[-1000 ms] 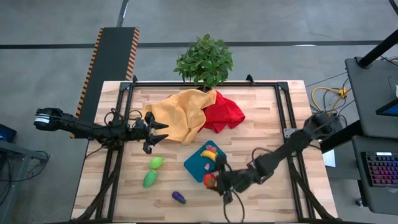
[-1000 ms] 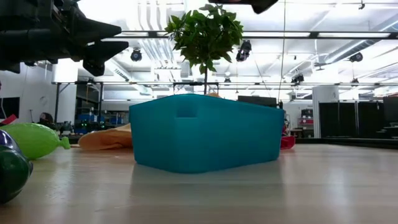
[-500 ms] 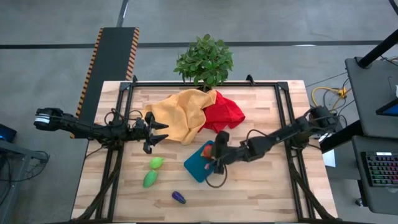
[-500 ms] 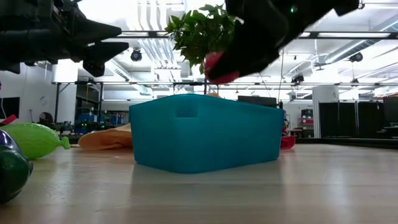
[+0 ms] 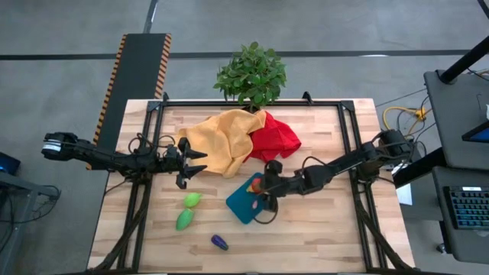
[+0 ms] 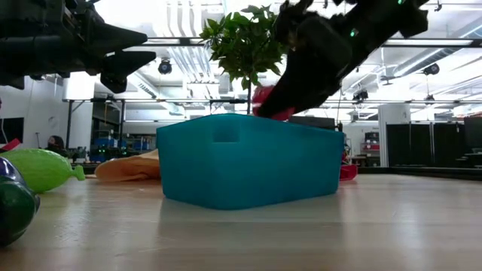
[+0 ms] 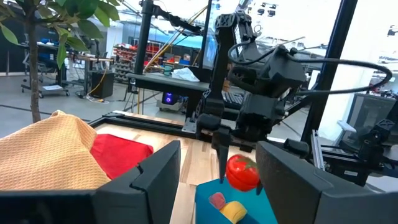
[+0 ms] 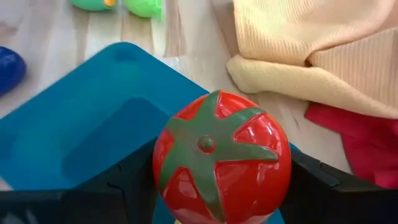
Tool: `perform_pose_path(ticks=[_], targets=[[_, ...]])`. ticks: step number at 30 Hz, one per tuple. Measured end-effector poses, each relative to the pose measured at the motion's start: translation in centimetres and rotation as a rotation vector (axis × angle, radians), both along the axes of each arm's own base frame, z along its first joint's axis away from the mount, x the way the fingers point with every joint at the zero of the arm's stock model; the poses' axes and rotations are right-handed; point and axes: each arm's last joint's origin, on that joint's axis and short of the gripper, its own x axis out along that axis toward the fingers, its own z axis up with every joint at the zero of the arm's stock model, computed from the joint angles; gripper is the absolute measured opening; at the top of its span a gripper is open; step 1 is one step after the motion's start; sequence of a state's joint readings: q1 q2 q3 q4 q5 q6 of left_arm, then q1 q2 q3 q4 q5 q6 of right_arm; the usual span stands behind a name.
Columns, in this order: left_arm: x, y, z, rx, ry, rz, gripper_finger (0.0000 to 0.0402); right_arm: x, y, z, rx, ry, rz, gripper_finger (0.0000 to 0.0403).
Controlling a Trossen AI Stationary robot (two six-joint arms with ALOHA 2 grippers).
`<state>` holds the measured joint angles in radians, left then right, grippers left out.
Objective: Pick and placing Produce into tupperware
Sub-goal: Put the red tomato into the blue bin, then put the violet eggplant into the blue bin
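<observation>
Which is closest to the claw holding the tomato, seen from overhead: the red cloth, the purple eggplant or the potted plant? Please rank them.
Measured from the right gripper, which holds the tomato over the tupperware:
1. Red cloth, just beyond it toward the table's far edge.
2. Purple eggplant, at the near edge, toward the left arm's side.
3. Potted plant, past the far edge.

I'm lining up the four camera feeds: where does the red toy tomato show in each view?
High view: the round red plastic tomato sits in the right end effector over the teal-blue rectangular plastic tupperware.
Low view: the tomato is above the tupperware's rim.
Left wrist view: centre, low.
Right wrist view: fills the middle.
Shared landmark: the tupperware.
</observation>
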<state>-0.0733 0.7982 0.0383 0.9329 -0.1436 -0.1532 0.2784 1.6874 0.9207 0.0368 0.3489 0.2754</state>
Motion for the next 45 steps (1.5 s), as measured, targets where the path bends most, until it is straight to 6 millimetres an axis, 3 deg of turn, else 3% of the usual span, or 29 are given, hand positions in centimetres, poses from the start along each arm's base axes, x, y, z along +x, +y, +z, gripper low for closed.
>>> perform_pose_path(ticks=[12,19,30,36,41,45], targets=[[0.0,0.0,0.0,0.000,0.000,0.000,0.0196,1.0,-1.1,-3.4,0.008,0.089,-0.056,0.0249],[0.0,0.0,0.0,0.000,0.000,0.000,0.0196,1.2,-1.0,-3.2,0.015,0.066,-0.052,0.0261],[0.0,0.0,0.0,0.000,0.001,0.000,0.0196,1.2,-0.9,-3.1,0.011,0.066,-0.047,0.0319],[0.0,0.0,0.0,0.000,0.001,0.000,0.0196,0.7,-0.5,-1.0,0.013,0.016,-0.015,0.0320],[0.0,0.0,0.0,0.000,0.001,0.000,0.0196,-0.2,0.0,2.1,0.019,-0.073,0.023,0.0305],[0.0,0.0,0.0,0.000,0.001,-0.001,0.0196,-1.6,1.5,5.1,0.074,-0.153,0.148,0.0298]])
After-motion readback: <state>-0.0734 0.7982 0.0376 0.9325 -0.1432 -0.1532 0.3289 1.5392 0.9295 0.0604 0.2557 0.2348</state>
